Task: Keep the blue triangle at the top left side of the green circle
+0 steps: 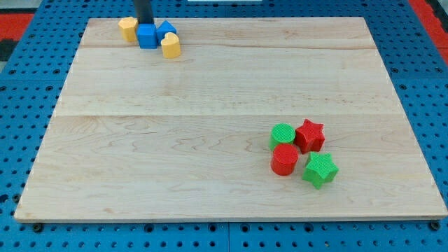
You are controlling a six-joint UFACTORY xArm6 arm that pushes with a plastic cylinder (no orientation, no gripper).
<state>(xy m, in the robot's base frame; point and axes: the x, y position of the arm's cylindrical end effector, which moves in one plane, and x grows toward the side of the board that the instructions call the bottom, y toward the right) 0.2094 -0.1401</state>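
Our rod carries no fingers, so there is nothing to open or close; my tip point(143, 25) sits at the view's top left, just behind the blue cube point(147, 36). The blue triangle point(166, 30) is wedged among that cube and the yellow heart point(171, 45), well apart from the green circle point(283, 134). Pushing from here may drag those neighbours along, or let the triangle slip sideways off the counter point(210, 140).

High oblique view, whole board point(210, 91) (single camera)

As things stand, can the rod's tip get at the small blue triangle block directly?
Probably yes. My tip sits just left of the blue triangle block, behind the blue cube. The yellow heart-shaped block only borders the triangle's near side.
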